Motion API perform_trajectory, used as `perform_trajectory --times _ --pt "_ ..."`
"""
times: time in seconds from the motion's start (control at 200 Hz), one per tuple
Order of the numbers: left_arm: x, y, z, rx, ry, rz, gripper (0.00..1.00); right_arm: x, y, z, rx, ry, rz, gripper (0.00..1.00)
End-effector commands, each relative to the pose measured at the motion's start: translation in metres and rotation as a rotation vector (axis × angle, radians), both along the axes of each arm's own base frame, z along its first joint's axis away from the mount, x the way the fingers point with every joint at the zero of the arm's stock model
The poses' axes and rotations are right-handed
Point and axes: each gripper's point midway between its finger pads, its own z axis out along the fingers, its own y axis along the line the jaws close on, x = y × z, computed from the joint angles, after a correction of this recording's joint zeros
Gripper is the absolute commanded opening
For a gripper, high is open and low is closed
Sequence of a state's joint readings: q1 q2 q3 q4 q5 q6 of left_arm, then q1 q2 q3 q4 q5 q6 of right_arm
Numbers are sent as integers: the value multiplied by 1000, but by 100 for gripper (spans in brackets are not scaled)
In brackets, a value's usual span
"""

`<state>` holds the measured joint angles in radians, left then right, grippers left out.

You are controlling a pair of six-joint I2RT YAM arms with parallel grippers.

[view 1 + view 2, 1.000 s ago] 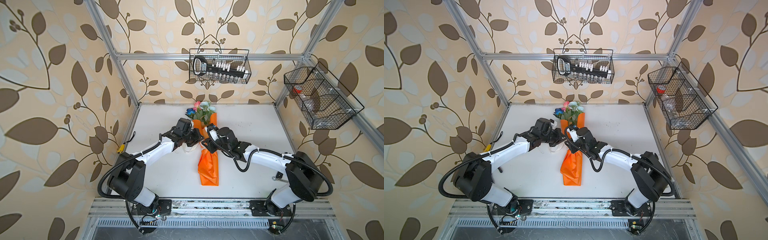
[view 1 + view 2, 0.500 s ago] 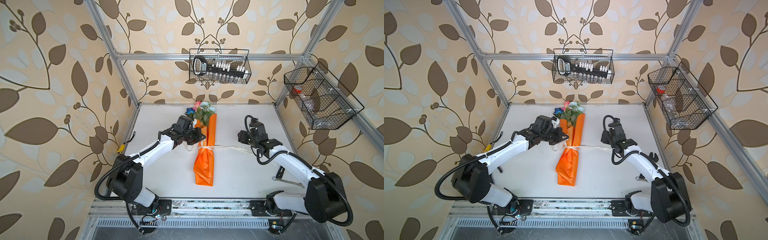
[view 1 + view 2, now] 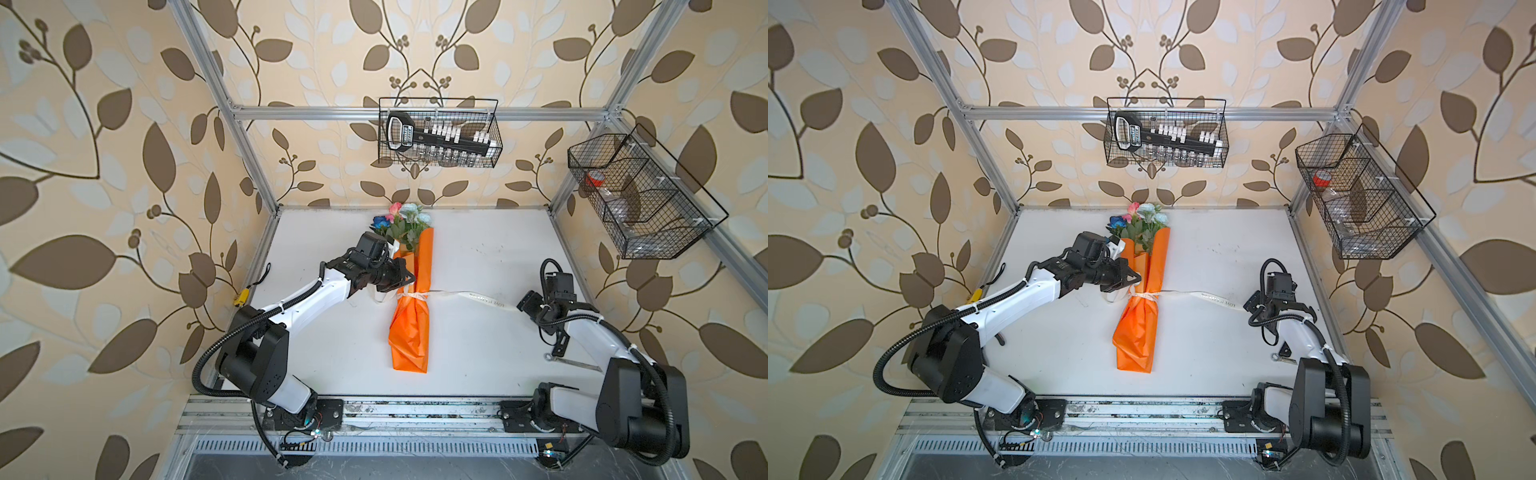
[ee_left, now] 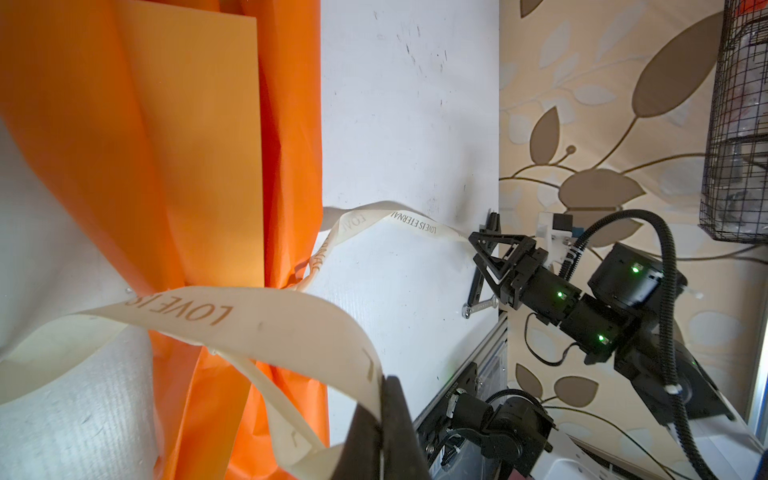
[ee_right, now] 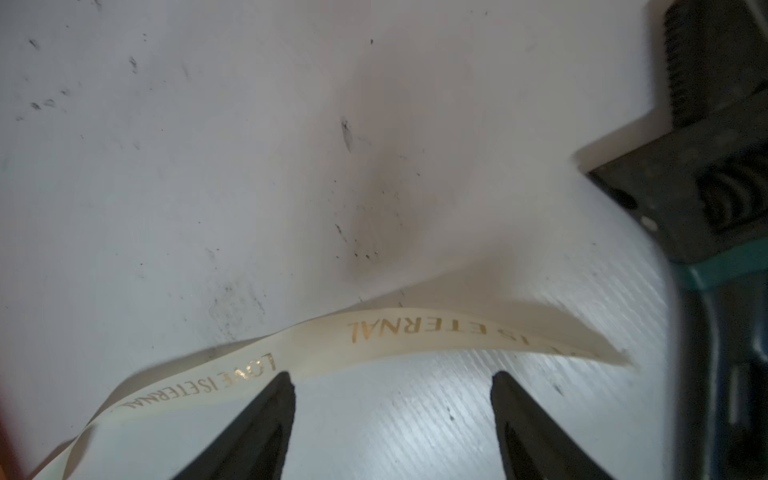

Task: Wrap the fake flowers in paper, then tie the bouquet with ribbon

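Crinkled orange-papered bouquet of fake flowers [image 3: 409, 332], cinched by flat cream ribbon [image 3: 469, 296]; left pincer [image 4: 388, 399] clamps ribbon, right pincer [image 5: 391, 376] apart.

The cream ribbon [image 5: 395, 338] carries repeated gold lettering reading "LOVE IS ETERNAL".

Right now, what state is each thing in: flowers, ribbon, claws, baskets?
bouquet of fake flowers, lying flat on the table, cinched mid-length by the ribbon.
ribbon, looped round the bouquet; one end pinched, one loose on the table.
left gripper, shut on the ribbon.
right gripper, open, empty.
back basket, hanging, holds a black tool set.
side basket, hanging, partly filled.
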<state>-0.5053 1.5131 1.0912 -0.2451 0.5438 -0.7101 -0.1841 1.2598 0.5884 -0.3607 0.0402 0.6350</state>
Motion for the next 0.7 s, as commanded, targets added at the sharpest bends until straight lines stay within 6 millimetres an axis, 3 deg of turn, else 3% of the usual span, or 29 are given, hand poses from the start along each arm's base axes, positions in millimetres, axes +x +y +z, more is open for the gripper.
perform_trajectory --times 0.0,0.22,0.265,0.355,0.415,0.525,0.7 --pt "-4 -10 14 -33 -38 -60 0 18 -3 -2 17 -37 -24 75" --pt "-3 -12 10 -39 -27 -59 0 30 -14 -26 -1 23 -51 64" --pt "-3 -12 10 -43 -27 -59 0 31 -15 -29 0 32 -54 56" --pt "-3 -13 11 -47 -25 -58 0 32 -16 -36 3 55 -49 29" --pt "-2 -13 11 -47 -25 -58 0 31 -17 -37 1 57 -49 18" --pt "-3 -13 10 -42 -21 -60 0 34 -20 -28 -24 38 -44 0" --pt "-3 -11 8 -29 -26 -67 0 65 -14 5 -13 -76 38 0"
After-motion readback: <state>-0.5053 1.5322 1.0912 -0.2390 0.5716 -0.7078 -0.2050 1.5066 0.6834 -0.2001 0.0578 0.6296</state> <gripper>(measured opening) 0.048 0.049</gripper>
